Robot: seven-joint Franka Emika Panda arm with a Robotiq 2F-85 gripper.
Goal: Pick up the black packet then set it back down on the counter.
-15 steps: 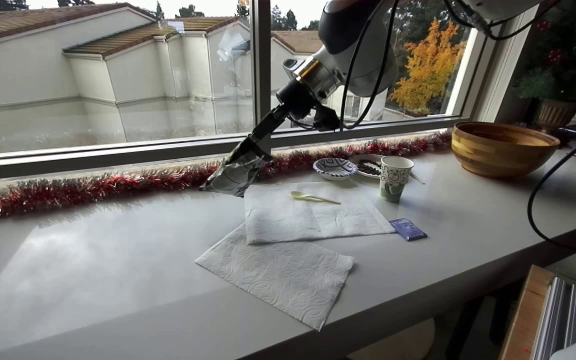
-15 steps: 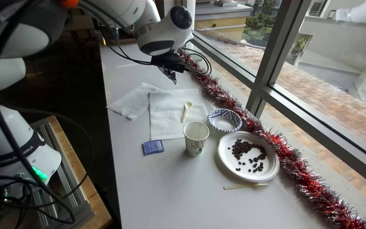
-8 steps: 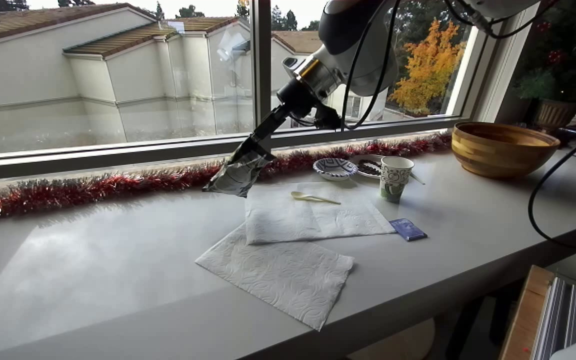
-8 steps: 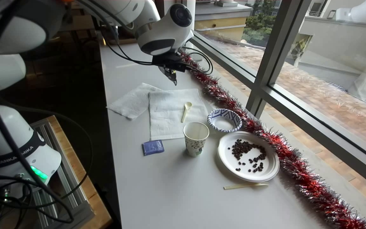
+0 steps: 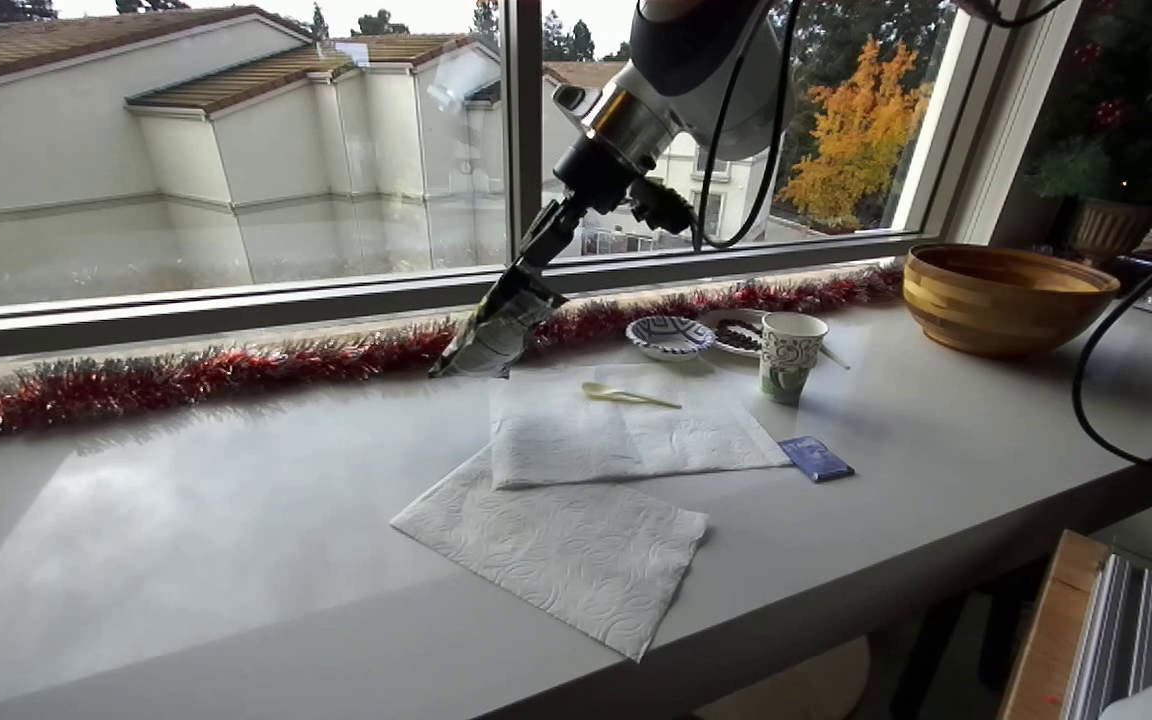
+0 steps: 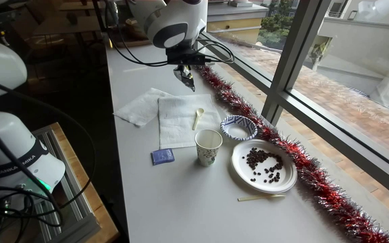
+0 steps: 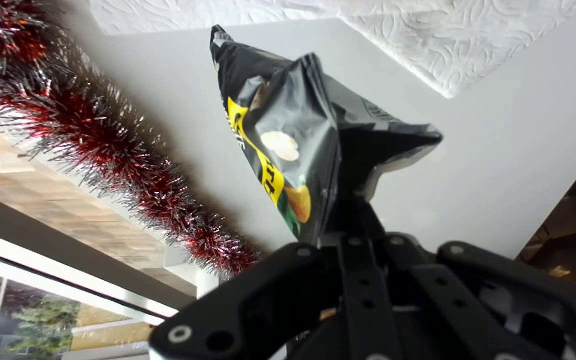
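Note:
The black packet (image 7: 288,135) is dark and crinkly with yellow markings and pointed ends. My gripper (image 7: 355,215) is shut on one end of it, and the fingertips are partly hidden in its dark folds. In both exterior views the packet (image 5: 498,330) (image 6: 185,77) hangs tilted from the gripper (image 5: 528,268), its free end pointing down. It is held above the pale counter (image 5: 236,520), near the back edge and the far end of the napkins. The counter also shows behind the packet in the wrist view (image 7: 468,190).
White napkins (image 5: 556,560) lie below, with a spoon (image 5: 626,396) on them. A blue packet (image 6: 162,156), paper cup (image 6: 208,152), patterned bowl (image 6: 238,128) and plate of beans (image 6: 238,168) stand nearby. Red tinsel (image 5: 186,390) runs along the window. A wooden bowl (image 5: 1006,310) stands farther along.
The gripper, still holding the packet, has shifted slightly, with the packet a little higher and hanging more steeply. The wrist has turned, so more of the packet shows. Nothing on the counter has moved.

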